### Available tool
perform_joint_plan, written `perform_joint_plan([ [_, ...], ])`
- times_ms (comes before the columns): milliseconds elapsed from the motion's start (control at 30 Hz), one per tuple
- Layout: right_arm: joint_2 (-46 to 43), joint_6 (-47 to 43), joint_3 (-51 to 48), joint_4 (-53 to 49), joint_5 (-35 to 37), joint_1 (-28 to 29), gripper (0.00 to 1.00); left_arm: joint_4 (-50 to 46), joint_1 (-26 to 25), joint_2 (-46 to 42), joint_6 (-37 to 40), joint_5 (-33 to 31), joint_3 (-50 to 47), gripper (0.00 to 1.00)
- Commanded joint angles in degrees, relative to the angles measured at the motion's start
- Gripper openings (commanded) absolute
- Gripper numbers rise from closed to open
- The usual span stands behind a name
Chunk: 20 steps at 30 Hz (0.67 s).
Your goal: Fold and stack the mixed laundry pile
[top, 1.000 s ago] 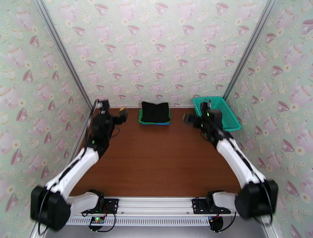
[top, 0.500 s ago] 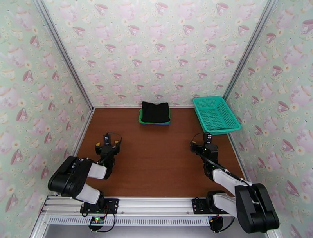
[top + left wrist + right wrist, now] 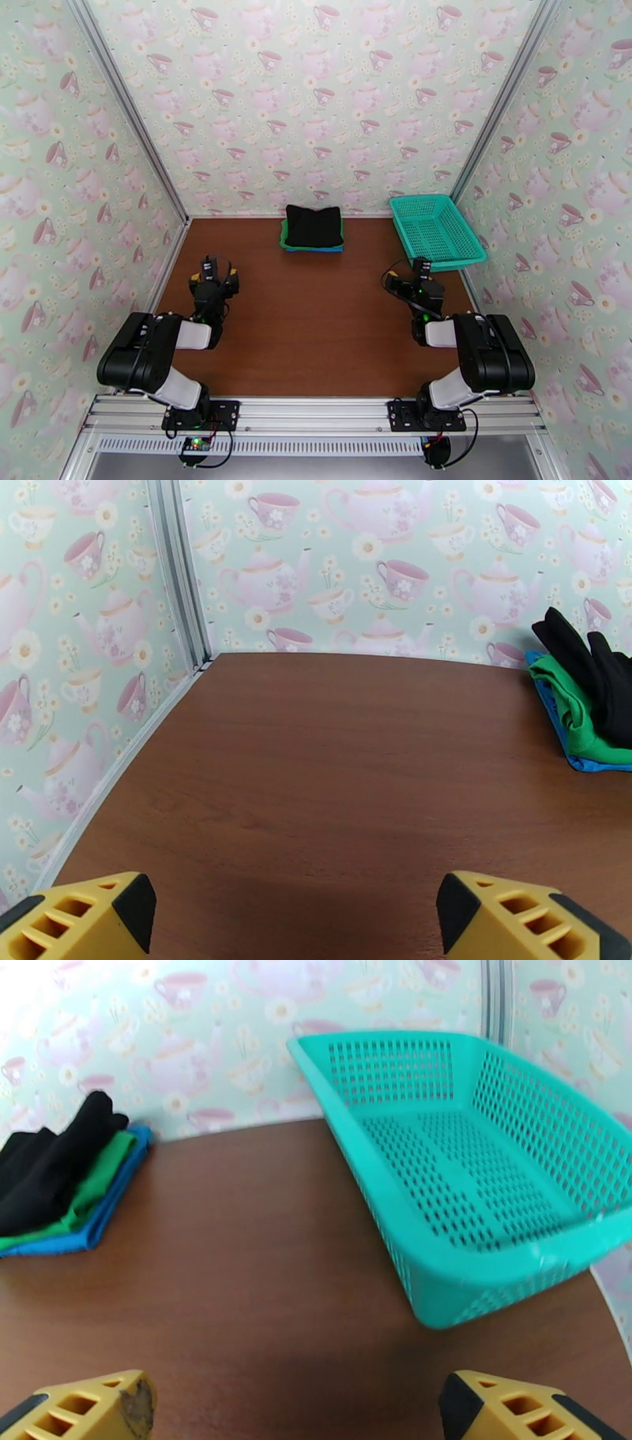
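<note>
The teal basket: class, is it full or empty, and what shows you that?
Empty. In the right wrist view the teal basket has a bare lattice floor; the folded garments lie stacked on the table, outside it.

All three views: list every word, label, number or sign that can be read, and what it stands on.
No text can be read.
The wallpaper bears teacups and teapots, no words.
The stack of folded garments and the teal basket show no label.
Any marking on the circuit board below the rail is too small to read.
</note>
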Motion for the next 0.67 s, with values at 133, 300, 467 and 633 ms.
perform_joint_plan([
  [133, -0.30, -0.32, 1.18, 0.96, 2.00, 0.95, 1.00, 0.16, -0.37, 0.82, -0.27, 0.09, 0.77, 1.00],
  [300, -0.32, -0.59, 1.50, 0.57, 2.61, 1.17, 1.00, -0.80, -0.07, 0.78, -0.45, 0.86, 1.11, 1.00],
  [467, -0.32, -0.87, 2.19, -0.85, 3.38, 1.72, 1.00, -2.91, 2.39, 0.16, -1.96, 6.06, 1.66, 1.00],
  [633, -0.39, -1.60, 2.69, -1.86, 2.51, 1.86, 1.00, -2.06, 2.01, 0.16, -1.56, 5.45, 1.25, 1.00],
])
